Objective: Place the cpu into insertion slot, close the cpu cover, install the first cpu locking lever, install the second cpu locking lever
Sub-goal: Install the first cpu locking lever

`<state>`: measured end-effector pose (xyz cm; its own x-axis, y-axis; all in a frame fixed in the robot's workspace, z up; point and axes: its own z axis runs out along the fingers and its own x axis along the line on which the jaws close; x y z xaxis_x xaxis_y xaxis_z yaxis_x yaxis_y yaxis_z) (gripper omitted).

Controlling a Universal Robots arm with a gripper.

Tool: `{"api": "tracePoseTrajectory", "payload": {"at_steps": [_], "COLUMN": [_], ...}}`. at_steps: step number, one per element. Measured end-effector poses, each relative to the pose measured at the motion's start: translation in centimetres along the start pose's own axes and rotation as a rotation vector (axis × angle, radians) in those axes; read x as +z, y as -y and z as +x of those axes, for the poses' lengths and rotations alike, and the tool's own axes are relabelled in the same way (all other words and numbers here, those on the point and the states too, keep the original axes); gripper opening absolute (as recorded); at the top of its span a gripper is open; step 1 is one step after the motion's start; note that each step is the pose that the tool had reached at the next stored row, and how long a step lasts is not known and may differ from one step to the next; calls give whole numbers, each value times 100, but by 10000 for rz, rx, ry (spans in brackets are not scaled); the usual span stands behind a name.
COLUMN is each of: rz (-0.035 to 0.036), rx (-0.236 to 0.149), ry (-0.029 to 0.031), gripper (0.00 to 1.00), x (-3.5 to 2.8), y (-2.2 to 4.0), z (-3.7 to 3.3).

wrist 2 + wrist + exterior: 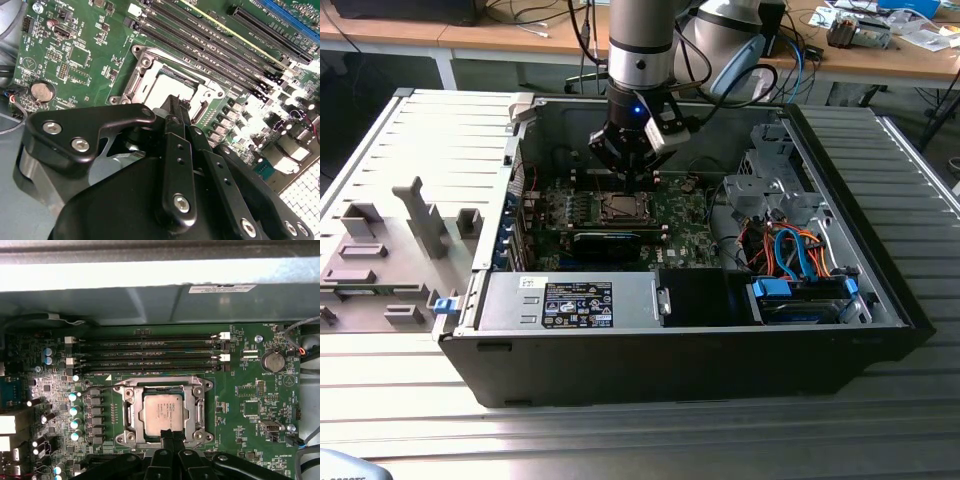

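While reading the exterior view, locate the gripper (628,172) pointing down inside the open computer case (670,370), directly above the green motherboard (685,225). Locate the cpu (618,208) just below the fingertips, already seated flat, silver top up.

In the first wrist view, find the cpu (164,412) lying square inside the insertion slot (122,389), with the cpu cover (200,412) apparently folded down around it, framing the chip through its window. Judge the position of the locking levers as not readable.

Note the gripper (170,436) at the slot edge farthest from the long black memory slots (150,352), tips over or touching the frame rim; cannot tell contact from a hover. Treat the fingers (175,107) as drawn together, with nothing visible clamped between them.

Take the governing relation as follows: chip centre just beyond the tips, toward the memory slots; slot sides parallel and square to those slots.
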<state>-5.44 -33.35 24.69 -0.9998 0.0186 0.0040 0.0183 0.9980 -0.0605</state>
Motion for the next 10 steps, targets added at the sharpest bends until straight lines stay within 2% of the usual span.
{"api": "tracePoseTrajectory", "payload": {"at_steps": [10], "rz": [1], "rx": [-167], "ry": [10], "gripper": [11], "x": [0], "y": [0], "z": [0]}}
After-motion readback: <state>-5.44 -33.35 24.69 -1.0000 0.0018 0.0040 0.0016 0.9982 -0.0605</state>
